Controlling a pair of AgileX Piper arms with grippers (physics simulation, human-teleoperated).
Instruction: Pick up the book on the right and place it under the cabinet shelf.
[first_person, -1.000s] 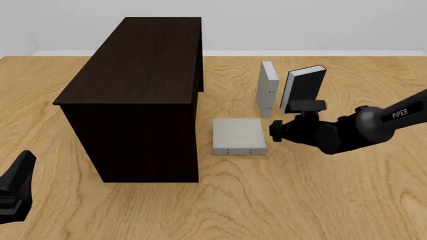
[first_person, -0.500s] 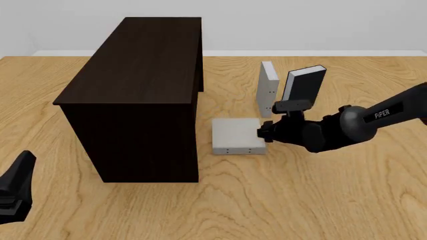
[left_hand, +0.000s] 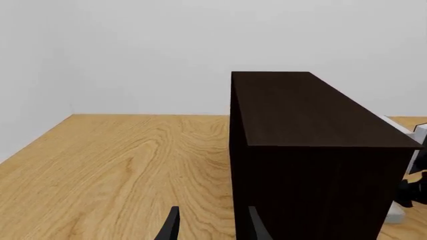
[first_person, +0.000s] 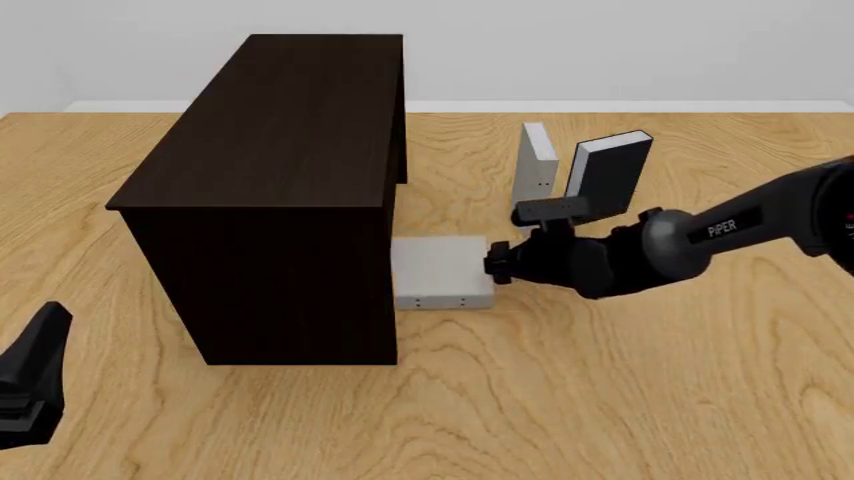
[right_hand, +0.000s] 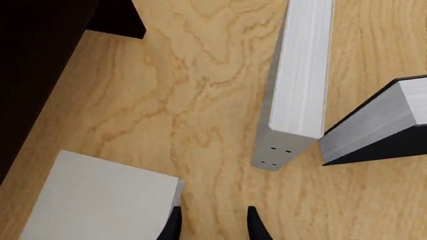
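Observation:
The pale grey book (first_person: 438, 272) lies flat on the table, its dotted spine facing me and its left edge at or just under the right side of the dark cabinet shelf (first_person: 267, 180). My right gripper (first_person: 491, 262) is low at the book's right edge, fingers a little apart and holding nothing. In the right wrist view one fingertip (right_hand: 172, 222) is against the book (right_hand: 100, 200), and the cabinet (right_hand: 33, 50) is beyond it. My left gripper (first_person: 51, 325) is at the near left, open and empty. In the left wrist view its fingertips (left_hand: 170, 227) point at the cabinet (left_hand: 313, 150).
A look-alike grey book (first_person: 537, 175) stands upright behind the right gripper, and a black-covered book with white pages (first_person: 610, 175) leans beside it. Both also show in the right wrist view, the grey one (right_hand: 297, 85) and the black one (right_hand: 380, 125).
My right gripper has moved left and pushed the flat grey book along the table, from a gap away to against the cabinet's right side. The left arm has not moved.

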